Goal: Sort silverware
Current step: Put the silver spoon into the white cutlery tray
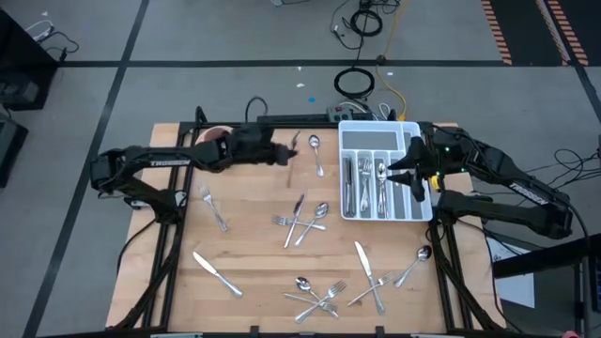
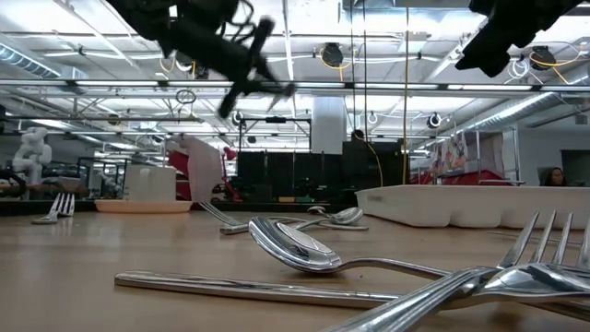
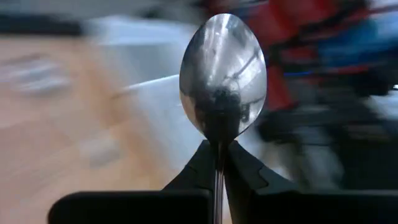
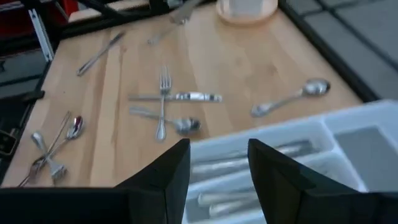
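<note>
My left gripper [image 3: 217,155] is shut on a shiny spoon [image 3: 222,74], whose bowl stands out beyond the fingertips. In the high view this gripper [image 1: 282,153] is over the table's far middle, and the spoon [image 1: 293,143] shows as a small blur. My right gripper [image 4: 219,162] stands open with nothing between its fingers. It hovers above the white divided tray [image 1: 357,131] at the far right, which holds several pieces of silverware. More silverware lies flat on the wood: one spoon [image 1: 316,155] left of the tray and a crossed group [image 1: 302,221] at the middle. My left gripper pinches the spoon's handle just below the bowl [image 3: 218,144] between its two fingers. The handle runs back along the fingers and the bowl faces the wrist camera. The fingers come from the table's left, nearly level. The spoon is lifted clear of the table.
A fork [image 1: 214,208] and a knife [image 1: 216,272] lie at the left. A pile of forks and a spoon [image 1: 319,296] lies near the front edge, and a knife with a fork [image 1: 371,277] and a spoon [image 1: 413,266] at the front right. A pink plate lies far left.
</note>
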You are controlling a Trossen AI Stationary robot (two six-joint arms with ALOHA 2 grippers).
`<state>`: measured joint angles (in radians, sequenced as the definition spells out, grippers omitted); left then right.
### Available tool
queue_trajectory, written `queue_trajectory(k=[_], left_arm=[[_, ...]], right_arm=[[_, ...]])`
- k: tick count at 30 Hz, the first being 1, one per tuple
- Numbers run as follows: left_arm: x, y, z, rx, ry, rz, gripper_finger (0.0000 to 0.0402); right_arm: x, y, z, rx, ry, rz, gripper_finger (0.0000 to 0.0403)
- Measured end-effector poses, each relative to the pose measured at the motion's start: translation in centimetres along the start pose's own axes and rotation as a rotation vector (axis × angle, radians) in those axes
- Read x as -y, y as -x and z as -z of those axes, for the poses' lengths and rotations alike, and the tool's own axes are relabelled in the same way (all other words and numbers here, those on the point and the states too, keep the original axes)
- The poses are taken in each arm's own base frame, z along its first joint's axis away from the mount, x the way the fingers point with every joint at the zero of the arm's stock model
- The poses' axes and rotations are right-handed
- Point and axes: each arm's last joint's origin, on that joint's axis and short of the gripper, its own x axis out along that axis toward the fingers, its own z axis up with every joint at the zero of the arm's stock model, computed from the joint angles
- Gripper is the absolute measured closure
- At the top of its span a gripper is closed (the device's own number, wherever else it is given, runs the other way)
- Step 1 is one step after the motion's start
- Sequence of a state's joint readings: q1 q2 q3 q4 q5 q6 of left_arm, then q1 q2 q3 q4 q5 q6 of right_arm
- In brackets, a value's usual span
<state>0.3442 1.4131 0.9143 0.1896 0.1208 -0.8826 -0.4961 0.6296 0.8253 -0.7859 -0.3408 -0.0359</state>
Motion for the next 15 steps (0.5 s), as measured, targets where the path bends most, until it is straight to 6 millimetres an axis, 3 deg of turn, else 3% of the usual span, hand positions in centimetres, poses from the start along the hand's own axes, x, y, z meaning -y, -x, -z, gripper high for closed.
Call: queue_trajectory(k=[5, 11, 15], left_arm=[[3.3, -0.2, -1.6, 0.056, -0.048, 0.516, 0.0386], [4.3, -0.9, -1.2, 0.043, -0.003, 0.836, 0.0386], [4.3, -1.9, 0.0, -0.056, 0.086, 0.941, 0.0386]], right_arm=[[0.2, -0.7, -1.7, 0.121, 0.044, -0.037, 0.0250], [0.2, -0.9, -4.8, 0.391, 0.156, -0.093, 0.0250], [0.5, -1.5, -6.3, 0.476, 0.239, -0.071, 0.0250]])
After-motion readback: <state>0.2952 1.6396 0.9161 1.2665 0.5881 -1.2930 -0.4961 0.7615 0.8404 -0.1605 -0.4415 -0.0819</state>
